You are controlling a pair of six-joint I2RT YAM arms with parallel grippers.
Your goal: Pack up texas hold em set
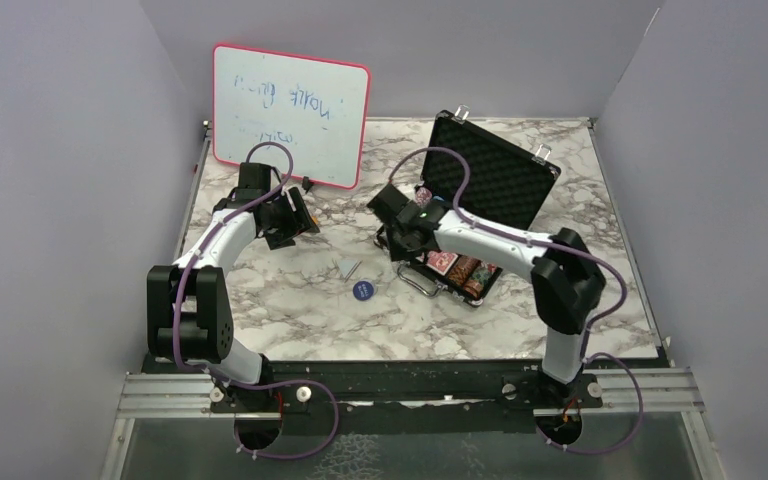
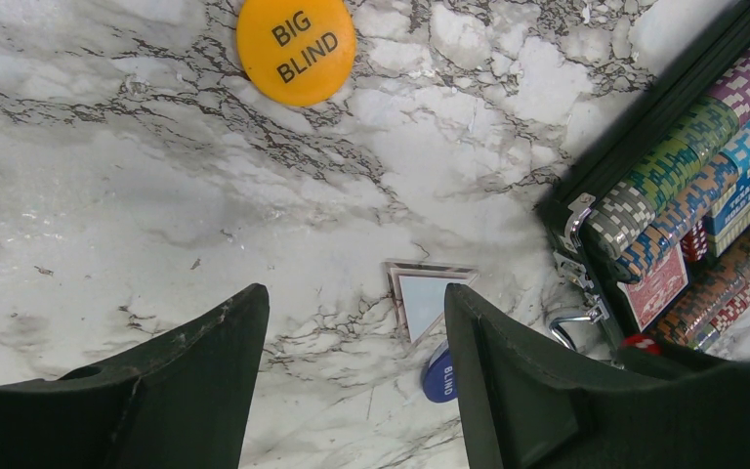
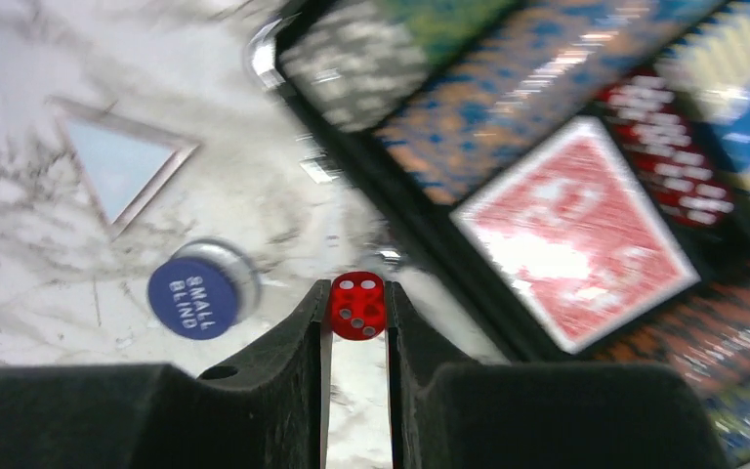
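Pinching a red die (image 3: 356, 305) between its fingertips, the right gripper (image 3: 356, 330) is held closed on it just outside the front rim of the case (image 3: 405, 210). The die is gripped on 2 opposite flat faces, probably so that the small glossy cube cannot twist on its way into the case. Beyond the rim, red-backed cards (image 3: 571, 230) are seated flat in a foam pocket, and striped chips (image 2: 679, 191) are laid on edge in long rows, which are judged to be kept from rolling by the snug lining. The round blue button (image 3: 193, 298) and a pale triangular piece (image 3: 117, 161) are left on the marble table (image 2: 107, 195) near the case. The left gripper (image 2: 352, 371) is held open and empty above the table, its 2 matte black fingers spread wide. The smooth orange button (image 2: 296, 49) is seen well apart from it, not yet packed.
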